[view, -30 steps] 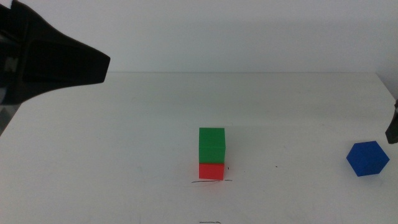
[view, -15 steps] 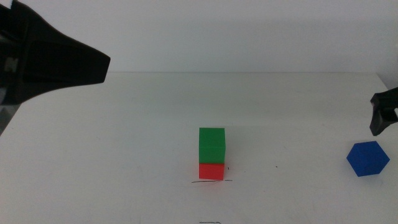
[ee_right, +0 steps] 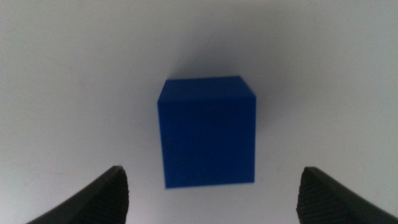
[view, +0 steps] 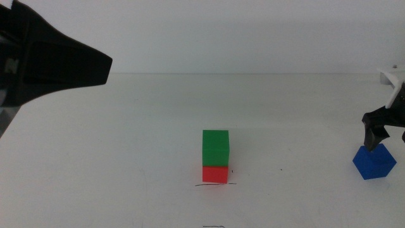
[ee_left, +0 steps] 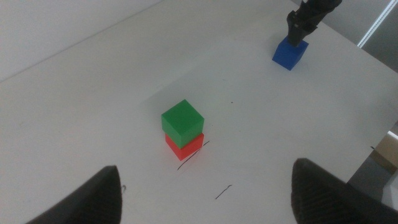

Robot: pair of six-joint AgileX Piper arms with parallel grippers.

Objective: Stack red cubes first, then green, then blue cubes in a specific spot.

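Right pincer (view: 380, 140) hangs directly over the blue cube (view: 374, 162) at the right side of the white surface (view: 126, 158), jaws spread wide, gripping nothing. Mid-surface, the green cube (view: 215, 149) sits atop the red cube (view: 214, 174). Left pincer (ee_left: 205, 190) waits high at the left — jaws apart too.

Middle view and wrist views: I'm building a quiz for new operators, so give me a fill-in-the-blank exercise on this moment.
1. The green cube sits on top of the ____ cube.
2. The right gripper hovers over the ____ cube with jaws open.
3. The blue cube rests on the ____, apart from the stack.
4. The left gripper waits with its jaws ____.

Missing words: red; blue; table; open
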